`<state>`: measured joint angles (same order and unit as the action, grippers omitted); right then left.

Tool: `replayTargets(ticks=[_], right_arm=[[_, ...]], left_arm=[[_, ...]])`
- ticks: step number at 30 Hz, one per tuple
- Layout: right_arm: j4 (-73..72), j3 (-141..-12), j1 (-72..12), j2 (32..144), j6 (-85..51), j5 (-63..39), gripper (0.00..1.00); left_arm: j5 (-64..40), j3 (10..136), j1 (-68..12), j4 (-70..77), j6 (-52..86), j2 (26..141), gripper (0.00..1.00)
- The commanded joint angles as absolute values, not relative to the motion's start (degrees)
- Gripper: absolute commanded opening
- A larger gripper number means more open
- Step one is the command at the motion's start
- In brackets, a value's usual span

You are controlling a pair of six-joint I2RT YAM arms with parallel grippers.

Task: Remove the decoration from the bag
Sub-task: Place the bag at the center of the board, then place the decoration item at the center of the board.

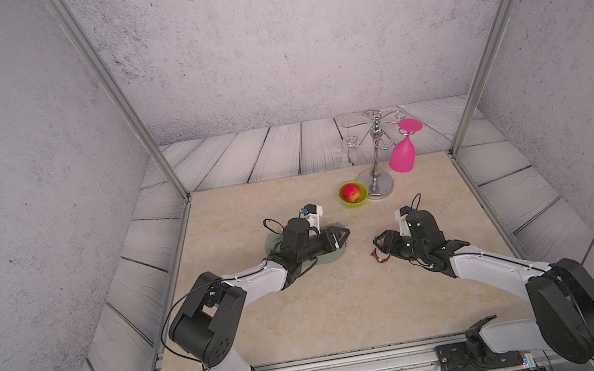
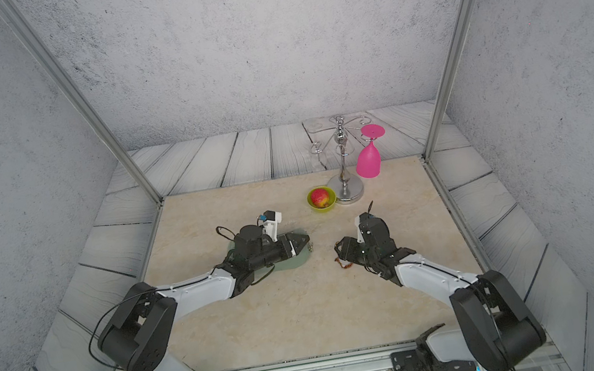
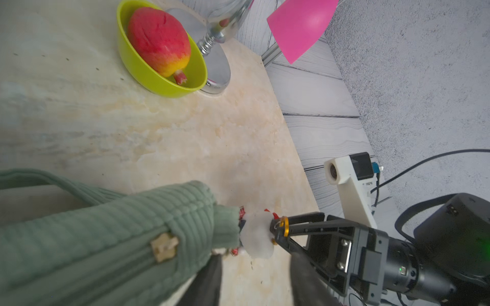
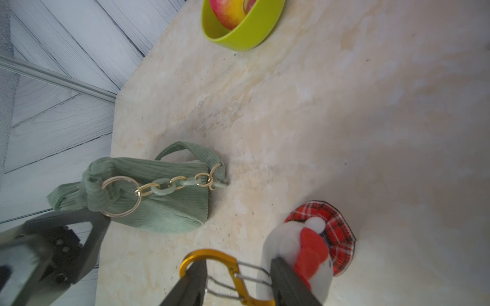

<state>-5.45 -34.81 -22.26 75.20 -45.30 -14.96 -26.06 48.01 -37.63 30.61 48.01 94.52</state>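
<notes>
From the table (image 1: 339,309) centre, 4 to 8 o'clock lies bare. At 1 o'clock the green bowl (image 1: 355,204), metal stand (image 1: 380,183) and hanging pink glass (image 1: 402,157) block passage. A bare gap separates the bag (image 4: 164,212) and the decoration (image 4: 305,246).

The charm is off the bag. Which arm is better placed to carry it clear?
Right, likely. The right pincer, open, straddles the gold clasp of the decoration, apart from the bag. The left pincer sits open by the bag's ring end, farther away.

Bag (image 1: 329,259) mostly under left arm (image 1: 254,282)
</notes>
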Motion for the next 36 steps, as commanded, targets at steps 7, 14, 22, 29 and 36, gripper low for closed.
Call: replayTargets(ticks=[7,14,22,29,36], right_arm=[[6.1,-39.5,-22.0,73.3,-39.7,-15.2,0.84],[15.5,-45.3,-22.0,72.5,-35.8,-14.2,0.91],[11.9,-42.6,-22.0,73.4,-37.0,-14.4,0.91],[14.0,-42.9,-21.9,68.9,-32.9,-9.6,0.92],[15.2,-44.6,-20.9,59.7,-24.1,8.5,0.97]], left_arm=[[-23.9,52.0,-38.2,21.3,46.2,84.5,0.98],[-23.0,57.6,-38.2,11.4,44.2,81.9,0.99],[-20.8,55.3,-38.2,9.1,41.8,78.9,0.98],[-10.2,54.1,-38.2,6.8,36.4,71.5,0.98],[14.0,55.2,-36.8,4.5,23.6,61.9,0.99]])
